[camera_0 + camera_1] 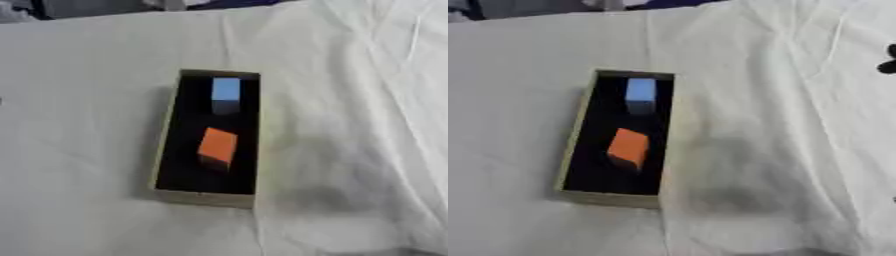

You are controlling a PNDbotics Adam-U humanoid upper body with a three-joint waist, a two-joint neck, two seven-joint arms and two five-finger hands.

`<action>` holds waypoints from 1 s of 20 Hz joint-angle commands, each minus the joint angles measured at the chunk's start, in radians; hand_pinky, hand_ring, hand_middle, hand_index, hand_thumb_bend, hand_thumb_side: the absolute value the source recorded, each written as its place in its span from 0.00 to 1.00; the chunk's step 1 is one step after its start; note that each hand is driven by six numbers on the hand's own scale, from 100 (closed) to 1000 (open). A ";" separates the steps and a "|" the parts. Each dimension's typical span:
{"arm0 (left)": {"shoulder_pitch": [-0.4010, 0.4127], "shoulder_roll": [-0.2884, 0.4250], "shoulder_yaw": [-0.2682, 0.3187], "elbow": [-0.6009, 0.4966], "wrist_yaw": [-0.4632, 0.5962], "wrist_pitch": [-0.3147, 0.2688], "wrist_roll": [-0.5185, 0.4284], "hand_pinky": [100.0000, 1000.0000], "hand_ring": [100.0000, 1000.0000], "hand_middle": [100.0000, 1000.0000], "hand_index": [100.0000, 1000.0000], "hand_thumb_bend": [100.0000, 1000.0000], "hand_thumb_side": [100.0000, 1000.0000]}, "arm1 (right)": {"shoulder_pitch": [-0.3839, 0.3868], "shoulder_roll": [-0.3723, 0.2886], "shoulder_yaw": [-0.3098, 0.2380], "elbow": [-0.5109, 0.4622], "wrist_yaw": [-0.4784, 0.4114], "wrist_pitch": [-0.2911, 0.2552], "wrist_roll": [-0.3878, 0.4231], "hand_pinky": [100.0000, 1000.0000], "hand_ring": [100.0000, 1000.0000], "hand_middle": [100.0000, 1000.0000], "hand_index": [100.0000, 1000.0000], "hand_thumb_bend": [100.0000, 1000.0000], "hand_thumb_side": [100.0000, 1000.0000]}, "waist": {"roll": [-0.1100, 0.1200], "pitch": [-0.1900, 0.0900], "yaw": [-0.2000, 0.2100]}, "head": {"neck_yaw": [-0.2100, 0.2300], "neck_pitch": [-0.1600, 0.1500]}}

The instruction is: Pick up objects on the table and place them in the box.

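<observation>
We see the blue block [226, 90] and orange block [217, 145] already inside the box [203, 198], along its long axis. Only a dark shape, perhaps our right hand [888, 60], shows at the right edge; we cannot tell its fingers.

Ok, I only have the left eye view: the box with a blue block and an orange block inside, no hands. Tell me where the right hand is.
Observer: The right eye view shows a black bit, likely the right hand, at the picture's right edge. It is about level with the far end of the box. I cannot tell whether it is open or shut.
Operator: Now give me the left hand.
Observer: It does not show in the right eye view either; nothing comes in from that view's left side.
</observation>
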 commanded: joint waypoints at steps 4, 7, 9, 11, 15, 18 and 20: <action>-0.004 -0.013 0.033 -0.021 0.078 -0.068 0.053 0.58 0.70 0.68 0.88 0.14 0.56 | -0.011 -0.031 -0.013 -0.011 -0.023 -0.001 -0.009 0.86 0.89 0.55 0.84 0.00 0.63 | -0.010 -0.030 0.012 | 0.012 0.012; -0.007 -0.016 0.035 -0.021 0.110 -0.113 0.058 0.59 0.71 0.68 0.88 0.17 0.52 | -0.013 -0.035 -0.015 -0.011 -0.033 -0.002 -0.010 0.86 0.89 0.55 0.84 0.00 0.63 | -0.014 -0.035 0.018 | 0.008 0.011; -0.009 -0.020 0.035 -0.021 0.128 -0.141 0.056 0.60 0.71 0.69 0.88 0.18 0.51 | -0.014 -0.038 -0.017 -0.011 -0.039 -0.005 -0.011 0.86 0.89 0.55 0.84 0.00 0.63 | -0.017 -0.038 0.022 | 0.004 0.010; -0.013 -0.024 0.036 -0.021 0.142 -0.162 0.053 0.60 0.71 0.69 0.88 0.19 0.49 | -0.014 -0.040 -0.018 -0.011 -0.044 -0.008 -0.011 0.86 0.89 0.56 0.84 0.00 0.62 | -0.020 -0.040 0.027 | -0.003 0.010; -0.021 -0.031 0.038 -0.021 0.161 -0.187 0.049 0.61 0.71 0.69 0.88 0.22 0.47 | -0.016 -0.044 -0.019 -0.011 -0.051 -0.011 -0.009 0.85 0.89 0.56 0.84 0.00 0.61 | -0.024 -0.042 0.037 | -0.012 0.006; -0.031 -0.038 0.044 -0.021 0.172 -0.210 0.050 0.61 0.72 0.69 0.88 0.23 0.45 | -0.019 -0.047 -0.018 -0.011 -0.054 -0.015 -0.008 0.85 0.89 0.56 0.84 0.00 0.61 | -0.026 -0.039 0.040 | -0.020 -0.001; -0.031 -0.040 0.045 -0.021 0.177 -0.219 0.050 0.61 0.72 0.69 0.88 0.23 0.45 | -0.020 -0.048 -0.018 -0.011 -0.056 -0.016 -0.007 0.85 0.89 0.56 0.84 0.00 0.61 | -0.027 -0.039 0.041 | -0.022 -0.002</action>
